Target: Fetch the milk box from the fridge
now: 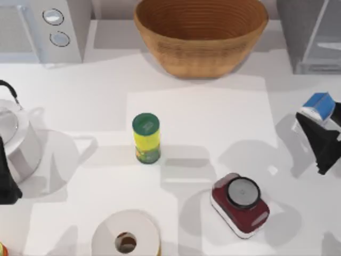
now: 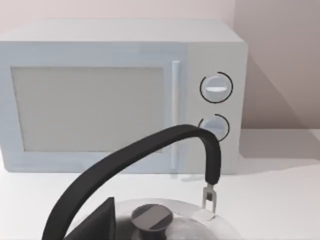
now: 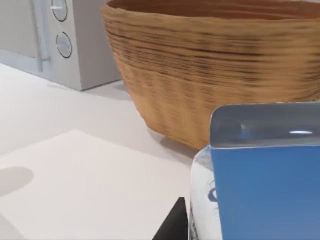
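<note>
The right gripper (image 1: 318,128) was shut tight on the milk box (image 1: 318,106) beside the fridge (image 1: 311,32); a loose hold could have dropped it.

Fridge (image 1: 311,34): cut by top and right edges of top view, upper right corner; only part of front shows.
Microwave (image 1: 45,26): cut by top and left edges, upper left.
Basket (image 1: 200,34): rim cut by top edge.
Kettle (image 1: 13,136): left part off frame at left edge.
Paper roll (image 1: 126,240): bottom cut by lower edge.
Milk box (image 1: 318,108): lower part hidden behind dark right gripper (image 1: 322,138) at right edge; finger positions unclear.
Left arm (image 1: 6,181): mostly off frame, left edge.
</note>
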Robot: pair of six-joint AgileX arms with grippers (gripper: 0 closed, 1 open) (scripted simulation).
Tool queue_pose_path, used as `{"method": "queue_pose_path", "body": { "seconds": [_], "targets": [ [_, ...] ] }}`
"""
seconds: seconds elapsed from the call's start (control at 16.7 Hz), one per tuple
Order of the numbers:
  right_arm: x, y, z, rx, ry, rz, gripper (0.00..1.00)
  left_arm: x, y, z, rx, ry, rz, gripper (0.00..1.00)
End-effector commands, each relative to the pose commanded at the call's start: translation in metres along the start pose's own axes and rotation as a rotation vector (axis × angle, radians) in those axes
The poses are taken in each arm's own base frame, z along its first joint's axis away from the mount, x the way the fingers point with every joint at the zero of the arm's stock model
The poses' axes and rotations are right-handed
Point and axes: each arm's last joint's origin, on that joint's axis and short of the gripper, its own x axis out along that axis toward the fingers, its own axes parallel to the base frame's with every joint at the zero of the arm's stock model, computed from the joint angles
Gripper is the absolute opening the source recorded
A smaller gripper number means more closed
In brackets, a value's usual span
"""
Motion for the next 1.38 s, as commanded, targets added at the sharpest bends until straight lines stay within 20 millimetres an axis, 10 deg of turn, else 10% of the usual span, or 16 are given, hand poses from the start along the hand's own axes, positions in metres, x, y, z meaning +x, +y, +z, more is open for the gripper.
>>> {"method": "queue_pose_path", "body": {
  "seconds": [0.48,0.54,1.38],
  "targets": [
    [0.0,-0.002,-0.015,-0.004,-0.002,0.03,0.0,0.0,0.0,0.0,0.0,0.0,0.0,1.0],
    [0.0,0.0,-0.04,0.091,0.082,0.025,0.0,0.0,0.0,0.0,0.0,0.0,0.0,1.0],
    [0.062,0.001,-0.034,-0.004,-0.002,0.03,0.0,0.0,0.0,0.0,0.0,0.0,0.0,1.0]
  ]
}}
